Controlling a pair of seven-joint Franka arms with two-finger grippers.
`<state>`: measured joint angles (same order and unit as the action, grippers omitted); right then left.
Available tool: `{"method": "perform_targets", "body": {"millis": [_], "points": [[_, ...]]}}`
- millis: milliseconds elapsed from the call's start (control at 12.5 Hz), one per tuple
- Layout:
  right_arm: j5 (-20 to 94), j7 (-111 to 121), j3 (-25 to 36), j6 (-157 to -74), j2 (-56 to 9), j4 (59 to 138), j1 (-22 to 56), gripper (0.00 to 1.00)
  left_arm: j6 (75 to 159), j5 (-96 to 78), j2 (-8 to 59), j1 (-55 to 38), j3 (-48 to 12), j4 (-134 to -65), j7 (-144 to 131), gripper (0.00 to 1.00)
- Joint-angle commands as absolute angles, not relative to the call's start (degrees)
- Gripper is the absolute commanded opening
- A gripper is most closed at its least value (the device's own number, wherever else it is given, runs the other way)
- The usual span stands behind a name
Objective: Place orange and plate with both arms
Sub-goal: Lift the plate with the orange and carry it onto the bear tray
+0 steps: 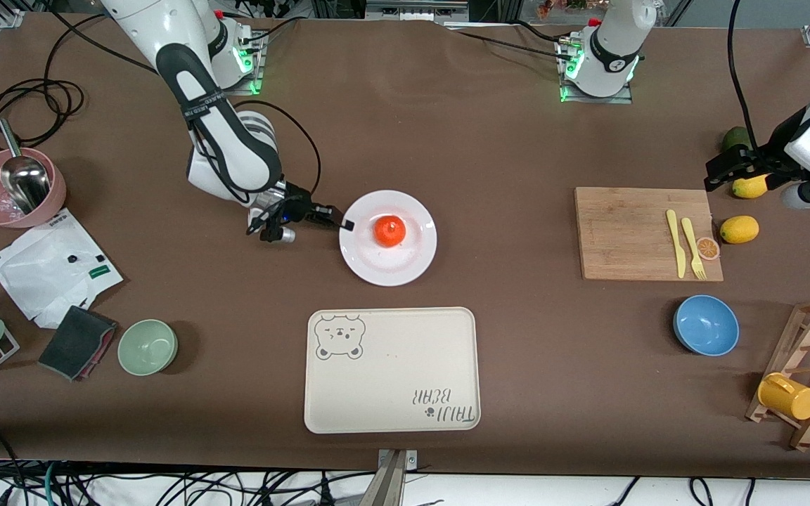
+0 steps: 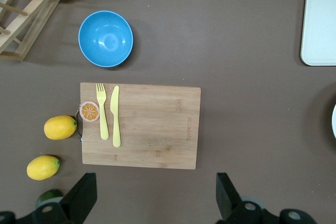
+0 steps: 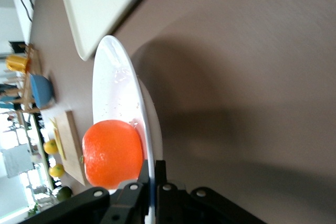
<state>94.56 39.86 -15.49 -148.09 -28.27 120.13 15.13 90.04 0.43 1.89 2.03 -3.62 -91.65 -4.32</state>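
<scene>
The white plate (image 1: 388, 263) is held up over the table's middle with the orange (image 1: 389, 230) on it. My right gripper (image 1: 344, 225) is shut on the plate's rim at the edge toward the right arm's end. In the right wrist view the fingers (image 3: 160, 174) pinch the rim of the plate (image 3: 113, 87) with the orange (image 3: 112, 152) beside them. My left gripper (image 1: 728, 169) is open and empty, up over the left arm's end of the table near the lemons. Its fingertips (image 2: 84, 195) show wide apart in the left wrist view.
A cream bear-print tray (image 1: 391, 369) lies nearer the camera than the plate. A wooden board (image 1: 640, 232) with yellow fork, knife and an orange slice, two lemons (image 1: 739, 229), a blue bowl (image 1: 706, 325), a mug rack, a green bowl (image 1: 148, 346) and a pink bowl (image 1: 15, 188) stand around.
</scene>
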Motion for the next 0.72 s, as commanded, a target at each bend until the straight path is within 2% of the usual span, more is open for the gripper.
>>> {"method": "perform_targets", "body": {"millis": [0,160,481,641], "points": [[94.66,35.00,-15.82,-148.80,-34.00,109.54,15.29,0.00,88.77,1.67,2.64,2.20,-3.87,-89.82,-3.34,1.00],[92.74,33.23,-15.56,-148.71,-36.72,104.09,15.21,0.00,88.77,1.67,2.64,2.20,-3.87,-89.82,-3.34,1.00],[85.10,28.32,-14.07,-148.80,-47.87,89.33,15.55,0.00,88.77,1.67,2.64,2.11,-3.87,-89.82,-3.34,1.00],[76.69,22.62,-13.54,-148.71,-52.45,82.82,15.12,0.00,88.77,1.67,2.64,2.20,-3.87,-89.82,-3.34,1.00]]}}
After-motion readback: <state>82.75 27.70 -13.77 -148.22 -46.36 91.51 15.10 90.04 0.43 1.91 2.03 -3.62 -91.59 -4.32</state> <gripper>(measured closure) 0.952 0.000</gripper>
